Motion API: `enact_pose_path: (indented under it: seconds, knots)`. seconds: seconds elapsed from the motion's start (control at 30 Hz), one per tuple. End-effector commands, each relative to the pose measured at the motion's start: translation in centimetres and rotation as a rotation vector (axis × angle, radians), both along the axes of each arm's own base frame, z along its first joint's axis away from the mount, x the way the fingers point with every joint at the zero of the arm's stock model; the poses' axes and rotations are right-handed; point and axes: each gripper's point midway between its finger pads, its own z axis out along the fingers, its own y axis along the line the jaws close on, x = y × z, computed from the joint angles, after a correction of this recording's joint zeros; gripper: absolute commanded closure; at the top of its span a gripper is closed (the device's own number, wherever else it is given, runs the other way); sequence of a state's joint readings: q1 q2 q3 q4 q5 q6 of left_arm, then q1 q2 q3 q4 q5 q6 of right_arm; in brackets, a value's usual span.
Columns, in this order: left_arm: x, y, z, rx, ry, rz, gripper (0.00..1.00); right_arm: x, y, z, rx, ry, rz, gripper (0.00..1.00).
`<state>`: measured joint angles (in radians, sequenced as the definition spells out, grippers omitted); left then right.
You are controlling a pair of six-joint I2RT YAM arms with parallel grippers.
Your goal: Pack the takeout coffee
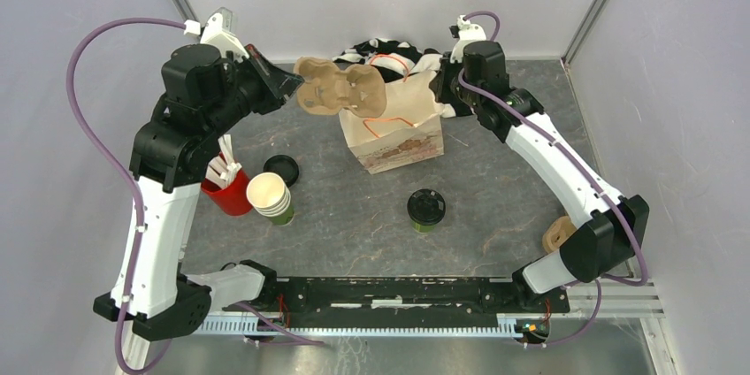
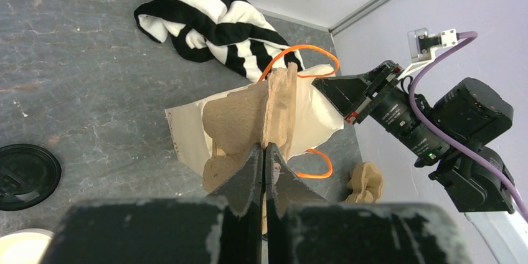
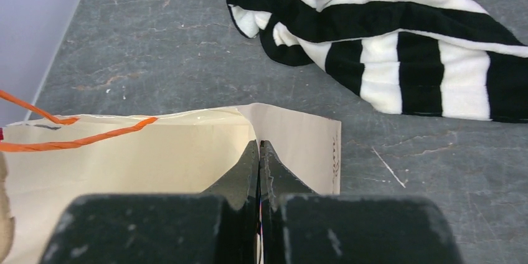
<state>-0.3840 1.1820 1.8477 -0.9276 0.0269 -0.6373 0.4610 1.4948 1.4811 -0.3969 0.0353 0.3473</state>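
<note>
Over the open paper bag (image 1: pixel 398 141), the left hand (image 2: pixel 264 152) pinches a cardboard cup carrier (image 1: pixel 340 88); the right hand (image 3: pixel 259 150) pinches the bag's rim. The lidded coffee (image 1: pixel 426 210) stands apart, nearer on the grey table (image 1: pixel 354 233).

On the counter (image 1: pixel 504 172) you find the bag (image 1: pixel 398 141), the cloth (image 1: pixel 389 49) behind it, the cup carrier (image 1: pixel 340 88) above it, the takeout coffee (image 1: pixel 425 210) before it, the loose lid (image 1: pixel 281 169) to its left.
</note>
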Motion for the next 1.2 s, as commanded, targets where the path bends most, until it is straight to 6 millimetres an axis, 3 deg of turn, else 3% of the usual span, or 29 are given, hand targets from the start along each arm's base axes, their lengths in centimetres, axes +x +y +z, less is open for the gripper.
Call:
enact_pose_path:
  seconds: [0.0,0.33,0.57,0.67,0.93,1.17]
  knots:
    - [0.5,-0.6,-0.2,-0.034,0.005,-0.006,0.98,-0.2,1.7,2.2,0.125,-0.038,0.013,1.00]
    - [0.1,0.5,-3.9,0.005,0.121,0.042,0.98,-0.9,4.3,0.1,0.288,0.078,-0.009,1.00]
    - [0.5,0.5,-4.0,-0.010,0.150,0.062,0.98,-1.0,5.2,-0.6,0.332,0.114,-0.028,1.00]
    - [0.9,1.3,-5.2,-0.006,0.212,0.135,0.98,-1.1,5.5,-0.9,0.345,0.123,-0.027,1.00]
    - [1.7,-2.2,-6.2,-0.176,0.263,0.031,0.98,-1.2,5.6,-1.3,0.364,0.123,-0.031,1.00]
    - [2.4,-2.7,-8.0,-0.227,0.315,0.049,0.98,-1.2,5.9,-1.6,0.348,0.136,-0.011,1.00]
